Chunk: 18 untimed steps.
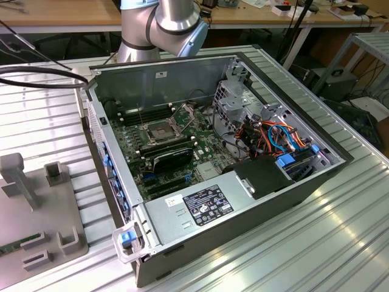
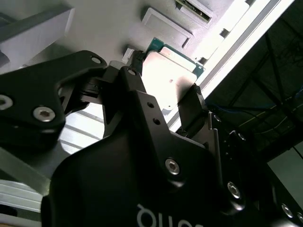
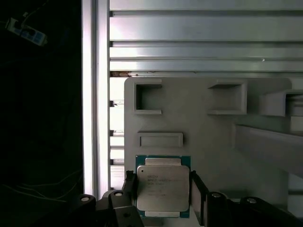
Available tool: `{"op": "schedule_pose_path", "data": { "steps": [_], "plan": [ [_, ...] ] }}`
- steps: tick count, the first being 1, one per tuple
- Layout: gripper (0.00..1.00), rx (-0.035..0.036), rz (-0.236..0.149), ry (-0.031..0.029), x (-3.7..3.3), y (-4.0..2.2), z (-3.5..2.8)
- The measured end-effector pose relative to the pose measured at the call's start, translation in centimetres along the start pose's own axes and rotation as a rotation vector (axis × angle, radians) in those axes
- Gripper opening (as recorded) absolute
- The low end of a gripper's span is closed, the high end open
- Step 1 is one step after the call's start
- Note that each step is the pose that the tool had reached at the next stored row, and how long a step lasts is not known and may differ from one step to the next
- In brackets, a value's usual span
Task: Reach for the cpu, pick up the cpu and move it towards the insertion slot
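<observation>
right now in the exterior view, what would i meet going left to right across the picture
grey fixture plate → blue latch at the case corner → insertion slot → metal drive cage → orange and blue cable bundle

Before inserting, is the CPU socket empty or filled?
Empty: the insertion slot shows its dark centre; the cpu is over the grey plate.

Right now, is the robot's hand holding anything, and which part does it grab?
Yes. The hand holds the cpu, pinching it by two opposite side edges, as both wrist views show.
</observation>
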State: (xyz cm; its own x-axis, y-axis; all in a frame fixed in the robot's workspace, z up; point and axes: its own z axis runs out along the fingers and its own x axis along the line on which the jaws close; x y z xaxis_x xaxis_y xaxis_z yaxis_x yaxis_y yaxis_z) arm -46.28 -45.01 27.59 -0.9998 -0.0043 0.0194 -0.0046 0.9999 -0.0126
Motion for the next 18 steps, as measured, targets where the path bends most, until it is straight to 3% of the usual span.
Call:
{"op": "schedule_pose_path", "data": {
  "steps": [8,15,18],
  "plan": [
    [0.55,0.0,0.0,0.0,0.02,-0.01,-1.16],
    [0.55,0.0,0.0,0.0,0.06,-0.03,-2.87],
    [0.55,0.0,0.0,0.0001,0.06,-0.04,-3.3]
  ]
}}
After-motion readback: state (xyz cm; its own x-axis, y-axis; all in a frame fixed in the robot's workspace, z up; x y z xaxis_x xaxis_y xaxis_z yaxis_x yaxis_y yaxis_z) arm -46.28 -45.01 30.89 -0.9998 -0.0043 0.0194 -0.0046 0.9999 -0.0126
